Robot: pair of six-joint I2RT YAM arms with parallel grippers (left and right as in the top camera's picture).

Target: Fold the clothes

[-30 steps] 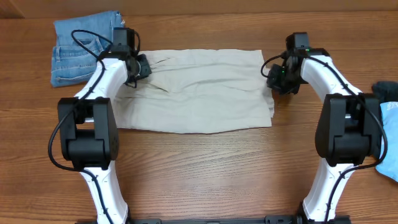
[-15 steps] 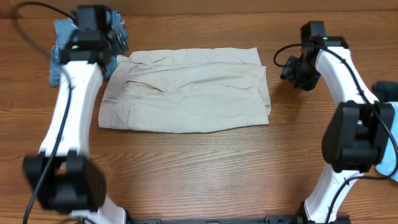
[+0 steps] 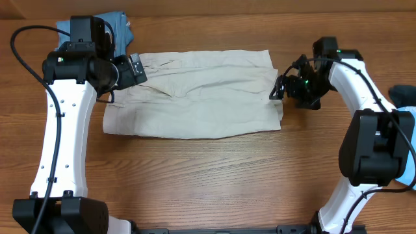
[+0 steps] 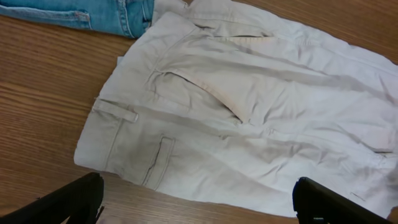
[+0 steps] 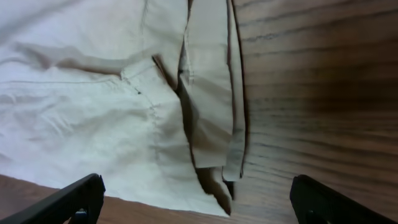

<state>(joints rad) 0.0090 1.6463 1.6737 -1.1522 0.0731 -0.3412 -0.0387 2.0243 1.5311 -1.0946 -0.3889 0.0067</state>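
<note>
The clothes in work are a cream-beige pair of shorts (image 3: pixel 195 97), lying flat and folded over on the wooden table. My left gripper (image 3: pixel 134 69) hovers above their upper left corner and is open, with nothing between its fingers. In the left wrist view the waistband, belt loop and pocket of the shorts (image 4: pixel 249 106) show beyond the open left gripper (image 4: pixel 199 208). My right gripper (image 3: pixel 279 88) sits at the right edge of the shorts, open and empty. The right wrist view shows the layered right edge of the shorts (image 5: pixel 205 93) just ahead of the right gripper (image 5: pixel 198 205).
Blue denim (image 3: pixel 110 26) lies at the back left, touching the shorts' top corner, and shows as denim (image 4: pixel 93 12) in the left wrist view. A light-blue piece (image 3: pixel 406 97) lies at the table's right edge. Bare wood (image 3: pixel 214 175) runs along the front.
Both grippers have opened and let go of the shorts. The left arm lifted and swung out to the left. The right gripper backed off, then returned to the shorts' right edge.
</note>
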